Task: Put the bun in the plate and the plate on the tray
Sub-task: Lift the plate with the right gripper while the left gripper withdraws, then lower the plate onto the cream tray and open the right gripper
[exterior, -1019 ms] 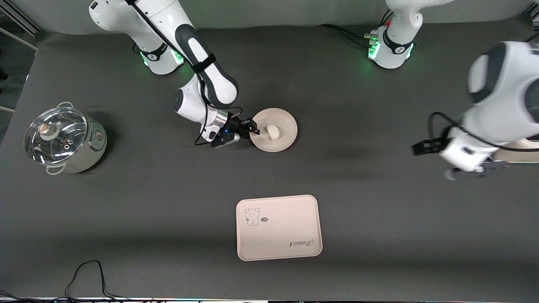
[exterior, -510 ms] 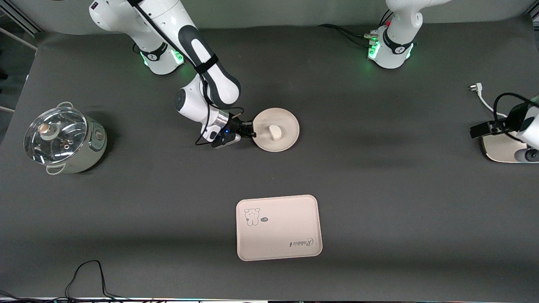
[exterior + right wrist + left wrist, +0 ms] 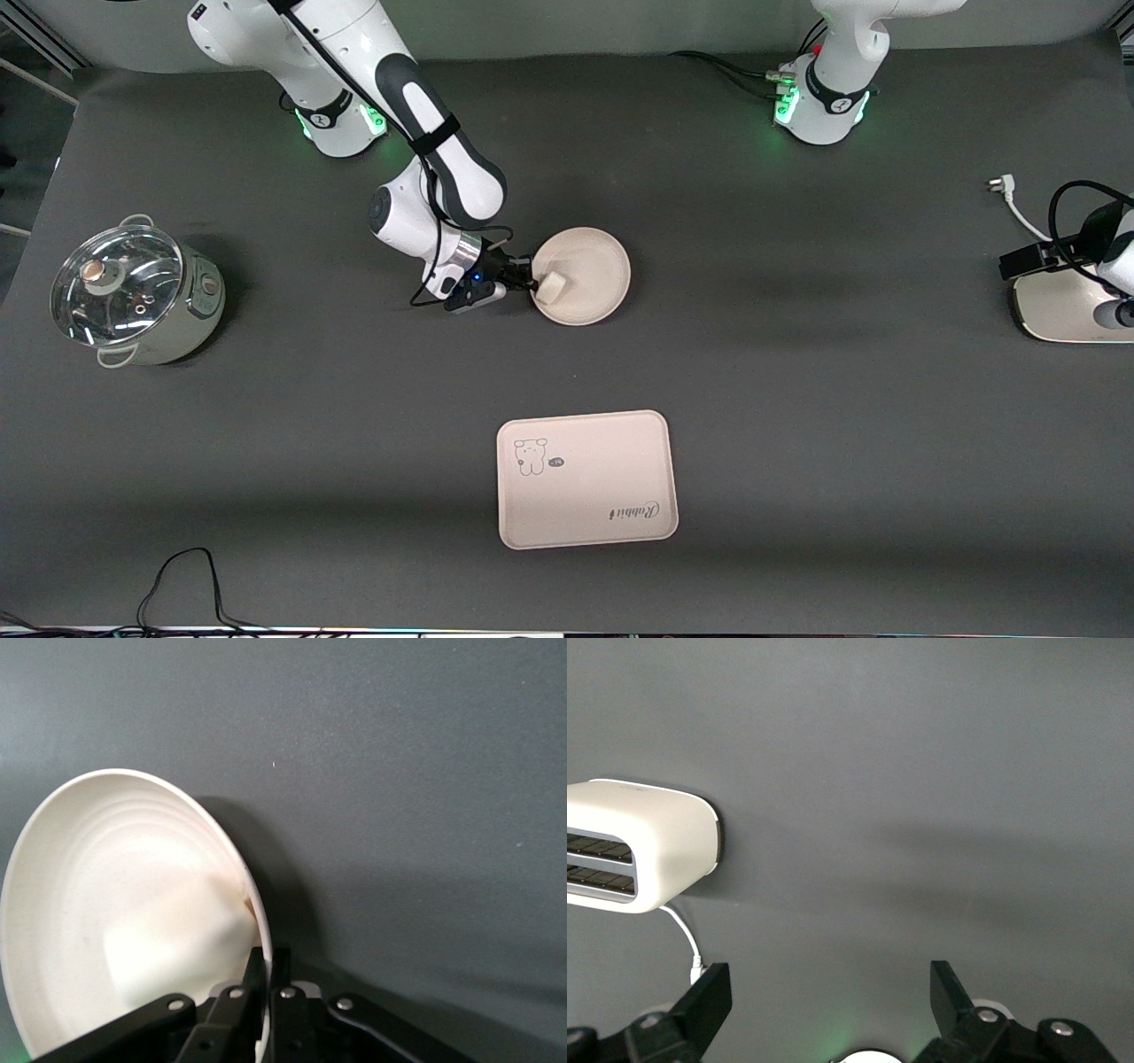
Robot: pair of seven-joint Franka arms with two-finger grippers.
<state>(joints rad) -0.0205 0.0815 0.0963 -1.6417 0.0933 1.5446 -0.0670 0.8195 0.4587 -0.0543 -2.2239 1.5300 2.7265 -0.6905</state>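
In the plate (image 3: 586,270), against its rim at the right arm's end, lies the bun (image 3: 554,286); the right gripper (image 3: 528,283) is clamped on that rim, tilting the plate. The tray (image 3: 587,478) sits well apart, nearer the front camera, with bare dark table (image 3: 797,425) between them. The left gripper (image 3: 824,1005) hangs with jaws wide apart over the toaster (image 3: 638,846) at the table's edge. A lidded pot (image 3: 133,294) stands well away from the right arm's end
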